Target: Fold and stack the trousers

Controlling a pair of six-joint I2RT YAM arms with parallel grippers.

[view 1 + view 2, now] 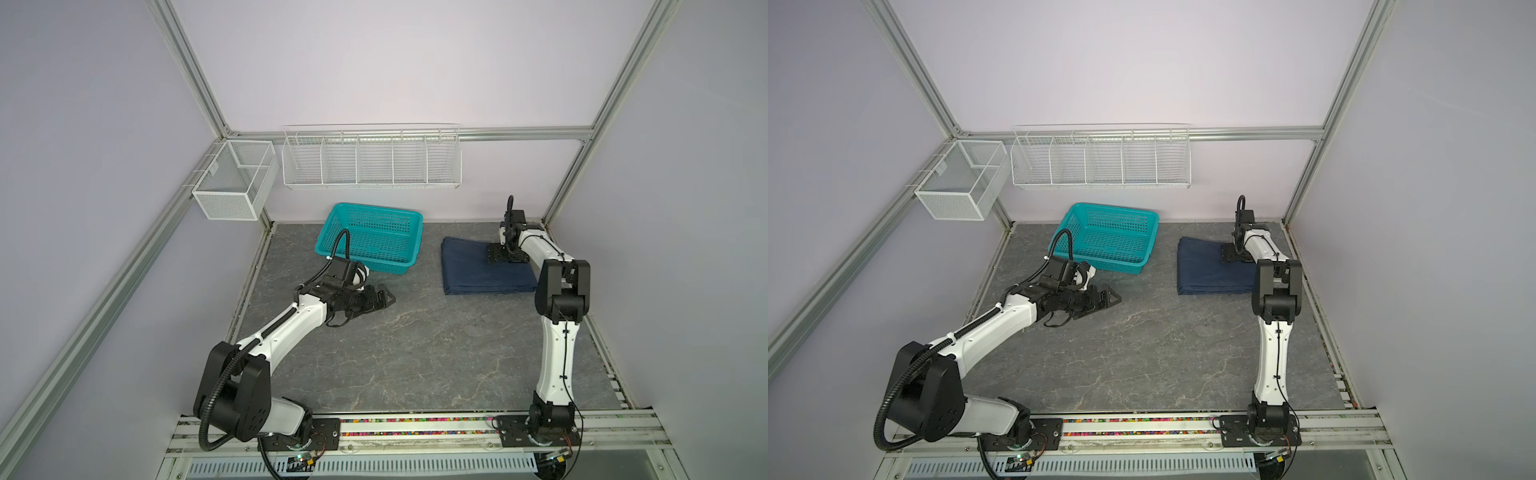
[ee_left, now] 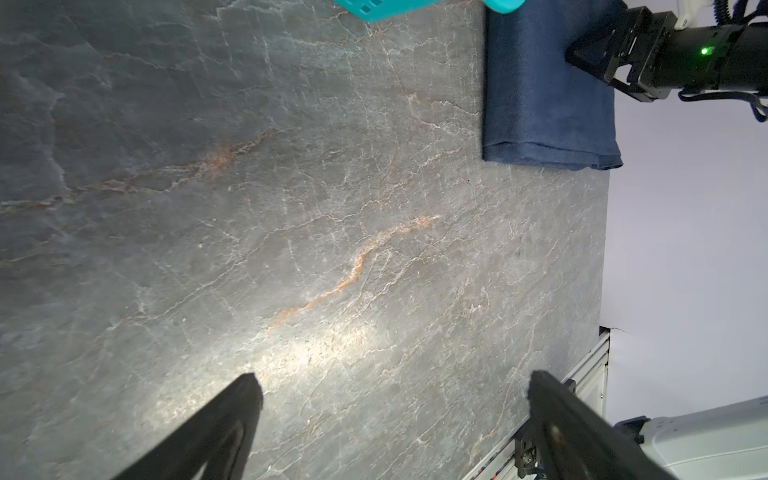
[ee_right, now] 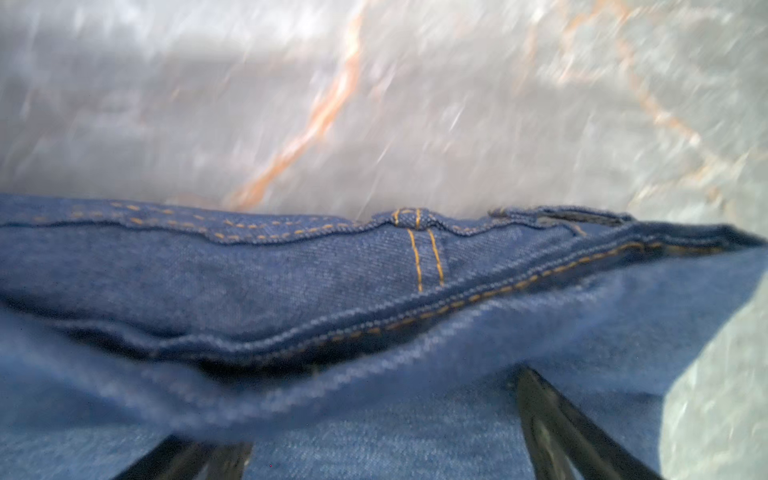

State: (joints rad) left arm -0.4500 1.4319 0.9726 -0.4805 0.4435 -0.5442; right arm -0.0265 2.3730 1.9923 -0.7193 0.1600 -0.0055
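Note:
The trousers [image 1: 469,272] [image 1: 1204,272] lie folded into a dark navy rectangle at the back right of the grey stone table. My right gripper [image 1: 497,252] [image 1: 1231,253] is low over their right part with its jaws open. In the right wrist view the waistband with orange stitching [image 3: 291,270] crosses the middle of the frame. Denim lies between the spread right gripper's [image 3: 374,415] fingers, and a fold covers one tip. My left gripper [image 1: 384,297] [image 1: 1111,297] [image 2: 395,380] hovers open and holding nothing over bare table, in front of the teal basket [image 1: 376,206] [image 1: 1106,206].
The teal basket [image 2: 374,10] stands at the back centre, left of the trousers [image 2: 540,95]. One white wire basket hangs on the back wall and one on the left wall. Aluminium frame posts bound the table, and a rail [image 1: 415,428] with the arm bases runs along the front.

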